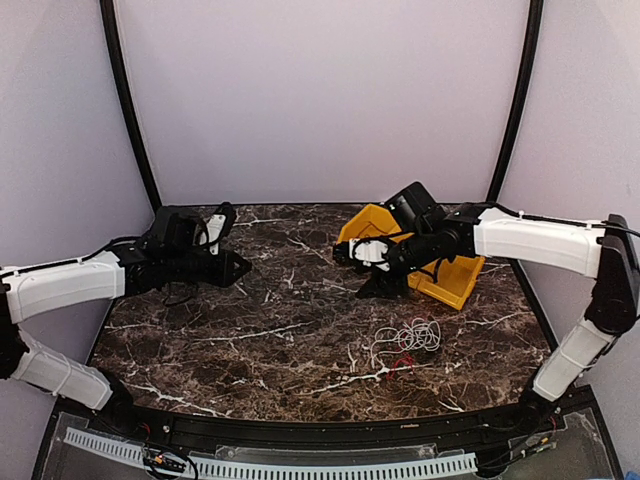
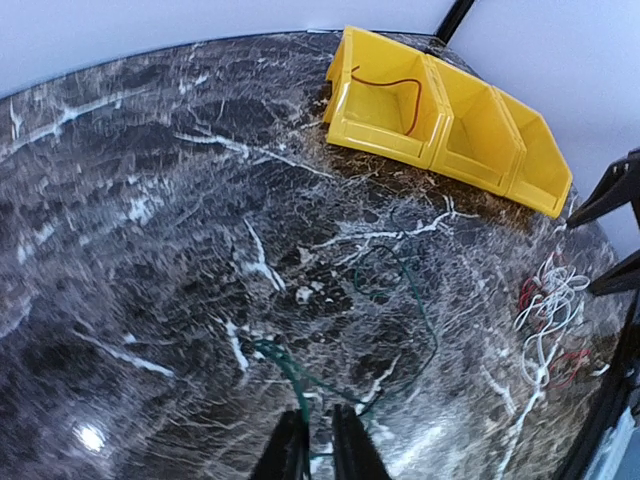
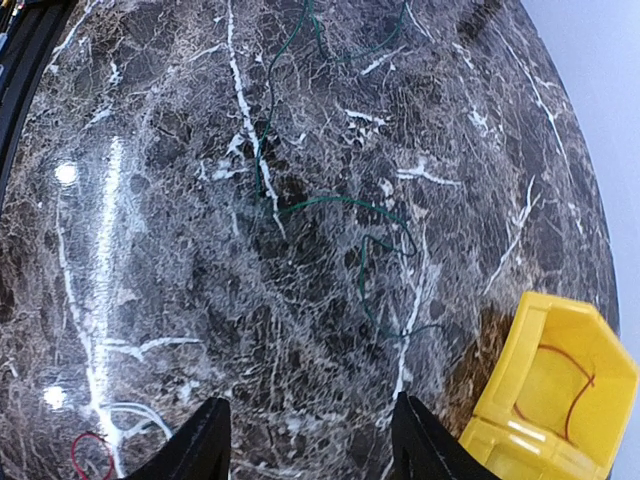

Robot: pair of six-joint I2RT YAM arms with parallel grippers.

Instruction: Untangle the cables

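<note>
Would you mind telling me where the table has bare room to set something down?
Free: the table front left, between the left gripper and the white cable. Crowded: front right, with that and the red cable; the yellow bins behind; a green wire crosses the middle.

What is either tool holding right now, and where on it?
Left tool pinches the green cable; whether at an end is unclear. Right tool is open, empty.

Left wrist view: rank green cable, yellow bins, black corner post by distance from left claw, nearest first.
1. green cable: at the left claw, bottom centre.
2. yellow bins: ahead, upper right.
3. black corner post: behind the bins, top edge.
</note>
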